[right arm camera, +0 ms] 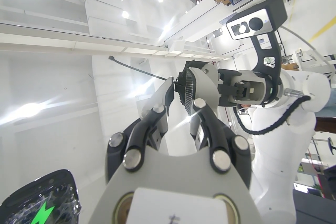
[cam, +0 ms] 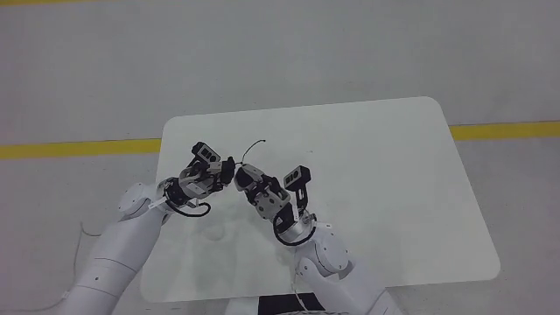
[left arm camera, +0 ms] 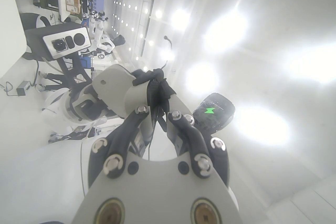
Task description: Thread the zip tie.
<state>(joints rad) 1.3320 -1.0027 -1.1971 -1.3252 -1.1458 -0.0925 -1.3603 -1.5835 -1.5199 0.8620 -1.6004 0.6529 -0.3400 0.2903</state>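
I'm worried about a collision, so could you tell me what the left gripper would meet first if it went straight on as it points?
Probably the right gripper, which faces the left gripper tip to tip; any gap between them is unclear.

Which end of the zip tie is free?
The knobbed end of the zip tie: it arcs into the air, touching nothing. The other end disappears into the left gripper.

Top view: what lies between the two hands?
Only the black zip tie; the left hand and right hand meet at it, as the top view shows.
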